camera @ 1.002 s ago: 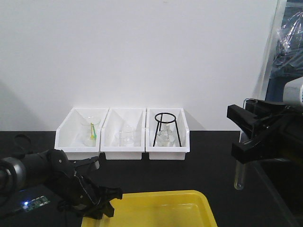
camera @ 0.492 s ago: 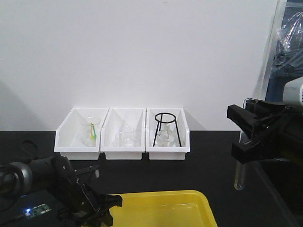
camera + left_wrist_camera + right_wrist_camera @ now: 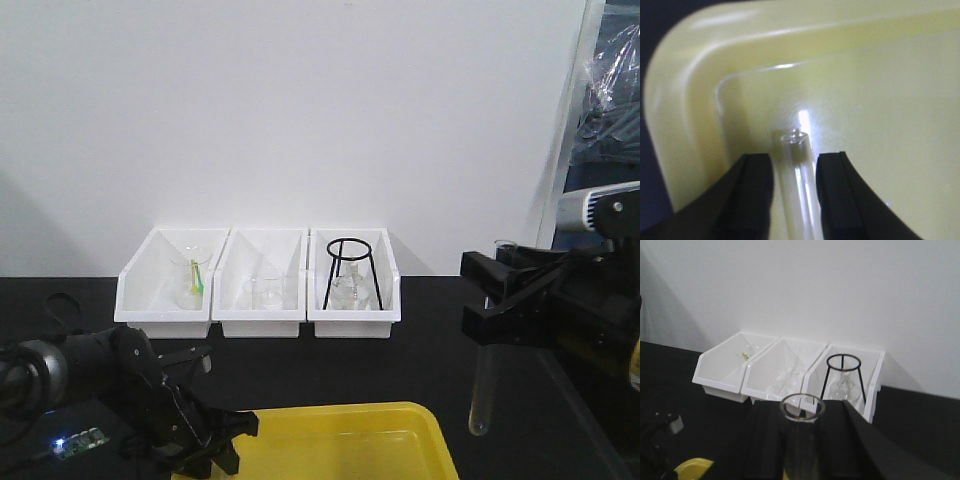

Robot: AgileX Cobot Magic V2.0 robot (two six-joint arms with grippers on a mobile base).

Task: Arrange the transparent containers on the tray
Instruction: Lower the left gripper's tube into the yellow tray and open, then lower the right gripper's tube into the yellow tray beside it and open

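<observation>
at the right of the front view, the right gripper point(image 3: 490, 305) is clamped on an upright test tube point(image 3: 483, 385), long axis vertical, round end hanging at about 3 o'clock from the yellow tray point(image 3: 400, 425), just off its rim. low at 8 o'clock, the left gripper point(image 3: 792, 192) straddles a second tube point(image 3: 799, 175) lying in the tray corner; whether it grips, i cannot tell

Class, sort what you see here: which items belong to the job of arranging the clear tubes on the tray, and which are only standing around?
Part of the job:
- slender clear glass test tube held upright in the right gripper
- second clear test tube between the left gripper fingers
- shallow bright-yellow plastic tray

Just standing about:
- three white plastic bins
- black wire stand
</observation>
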